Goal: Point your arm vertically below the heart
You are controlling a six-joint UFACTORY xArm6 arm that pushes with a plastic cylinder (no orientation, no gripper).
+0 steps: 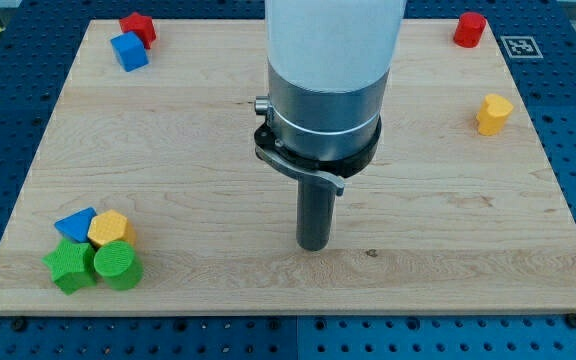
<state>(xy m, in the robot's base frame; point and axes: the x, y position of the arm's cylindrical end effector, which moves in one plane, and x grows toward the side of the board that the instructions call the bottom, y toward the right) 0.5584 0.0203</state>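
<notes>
Heart point(495, 113) — yellow, upper right of my tip point(314, 246)

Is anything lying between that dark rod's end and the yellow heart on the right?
No. In the camera view, only bare wooden board lies between my tip and the yellow heart.

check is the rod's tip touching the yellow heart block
No, my tip rests mid-board, far from the yellow heart block near the view's right edge.

My tip point(314, 244) mid-board, clear of blocks
</notes>
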